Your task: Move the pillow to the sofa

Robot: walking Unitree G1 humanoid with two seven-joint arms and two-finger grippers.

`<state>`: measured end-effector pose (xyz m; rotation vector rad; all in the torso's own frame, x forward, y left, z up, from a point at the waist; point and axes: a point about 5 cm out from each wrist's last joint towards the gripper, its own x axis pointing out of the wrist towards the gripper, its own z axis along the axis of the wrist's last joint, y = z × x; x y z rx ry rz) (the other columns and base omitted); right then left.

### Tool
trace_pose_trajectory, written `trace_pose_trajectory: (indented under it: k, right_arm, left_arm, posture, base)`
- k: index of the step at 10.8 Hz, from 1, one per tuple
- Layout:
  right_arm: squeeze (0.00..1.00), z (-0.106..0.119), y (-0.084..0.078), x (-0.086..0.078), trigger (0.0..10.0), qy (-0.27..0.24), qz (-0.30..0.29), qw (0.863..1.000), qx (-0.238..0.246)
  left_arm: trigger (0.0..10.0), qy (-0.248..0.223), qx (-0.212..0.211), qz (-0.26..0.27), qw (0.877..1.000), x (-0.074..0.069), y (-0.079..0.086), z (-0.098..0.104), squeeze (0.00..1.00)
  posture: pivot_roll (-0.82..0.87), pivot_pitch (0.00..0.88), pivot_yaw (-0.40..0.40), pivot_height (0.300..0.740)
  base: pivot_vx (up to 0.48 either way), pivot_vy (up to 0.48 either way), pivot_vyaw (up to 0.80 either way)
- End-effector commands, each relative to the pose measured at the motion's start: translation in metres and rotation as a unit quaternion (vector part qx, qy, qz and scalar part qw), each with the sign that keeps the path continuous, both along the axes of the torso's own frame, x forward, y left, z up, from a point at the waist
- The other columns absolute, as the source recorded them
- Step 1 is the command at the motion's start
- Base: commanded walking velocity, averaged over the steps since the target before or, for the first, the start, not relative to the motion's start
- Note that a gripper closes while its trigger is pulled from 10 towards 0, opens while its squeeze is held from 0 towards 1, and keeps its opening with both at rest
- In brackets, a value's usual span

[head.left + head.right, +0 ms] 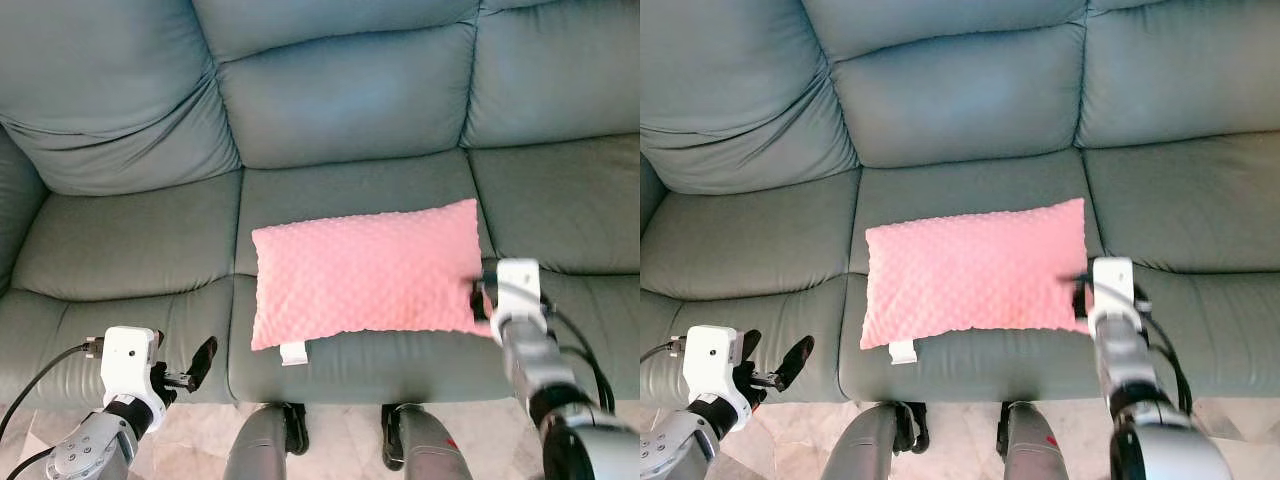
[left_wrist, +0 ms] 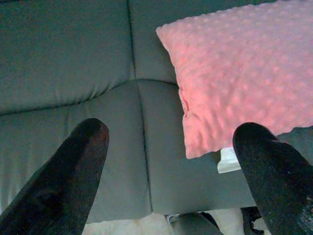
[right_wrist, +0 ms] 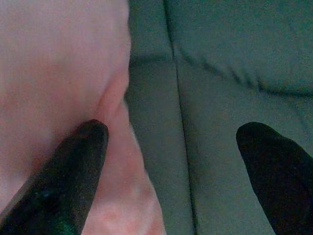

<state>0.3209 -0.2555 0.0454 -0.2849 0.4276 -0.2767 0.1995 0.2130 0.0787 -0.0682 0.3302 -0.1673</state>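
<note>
A pink dotted pillow (image 1: 365, 272) lies flat on the middle seat cushion of the grey-green leather sofa (image 1: 130, 245), a white tag (image 1: 293, 353) hanging at its near left corner. My right gripper (image 3: 173, 129) is open at the pillow's right end; one finger (image 3: 78, 166) rests against the pillow's edge (image 3: 54, 73) and the other hovers over the bare seat. Low at the front left, my left gripper (image 2: 171, 134) is open in front of the left seat cushion, apart from the pillow (image 2: 244, 73).
The sofa's back cushions (image 1: 340, 90) rise behind the pillow, with more seat cushions to left and right (image 1: 560, 200). My own legs (image 1: 262, 440) stand against the sofa's front edge on a pale tiled floor (image 1: 340, 440).
</note>
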Motion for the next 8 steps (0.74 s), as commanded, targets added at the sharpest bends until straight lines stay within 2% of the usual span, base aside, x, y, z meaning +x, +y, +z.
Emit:
trace_pose_trajectory:
  k: [1,3,5,6,7,8]
  right_arm:
    - [0.00,-0.022,-0.004,-0.020,10.0,0.050,-0.010,0.999,-0.019]
    - [0.00,-0.021,-0.009,-0.024,10.0,0.029,-0.015,0.998,-0.055]
    - [0.00,0.001,-0.002,-0.015,10.0,-0.042,-0.005,0.994,-0.101]
    - [0.00,0.015,0.021,-0.009,10.0,-0.091,0.025,0.991,-0.094]
    - [0.00,0.021,0.036,-0.007,10.0,-0.111,0.049,0.989,-0.080]
    - [0.00,0.028,0.065,-0.003,10.0,-0.143,0.110,0.983,-0.036]
  left_arm:
    - [10.0,0.022,0.004,0.015,1.000,-0.006,0.005,-0.009,0.00]
    - [10.0,0.007,-0.013,0.030,0.999,0.006,0.001,-0.012,0.00]
    - [10.0,-0.012,-0.031,0.013,0.999,0.025,-0.018,-0.014,0.00]
    - [10.0,-0.027,-0.039,0.018,0.999,0.040,-0.025,-0.015,0.00]
    - [10.0,-0.031,-0.040,0.021,0.998,0.046,-0.026,-0.016,0.00]
    - [10.0,-0.035,-0.039,0.023,0.998,0.056,-0.029,-0.018,0.00]
  posture:
    - [0.07,0.378,0.154,0.740]
    - [0.02,0.340,0.122,0.740]
    - [-0.04,0.284,0.083,0.740]
    - [-0.08,0.234,0.058,0.740]
    - [-0.09,0.214,0.049,0.740]
    - [-0.11,0.186,0.040,0.740]
  base:
    - [0.000,0.000,0.00]
    - [0.000,0.000,0.00]
    - [0.000,0.000,0.00]
    - [0.000,0.000,0.00]
    - [0.000,0.000,0.00]
    - [0.000,0.000,0.00]
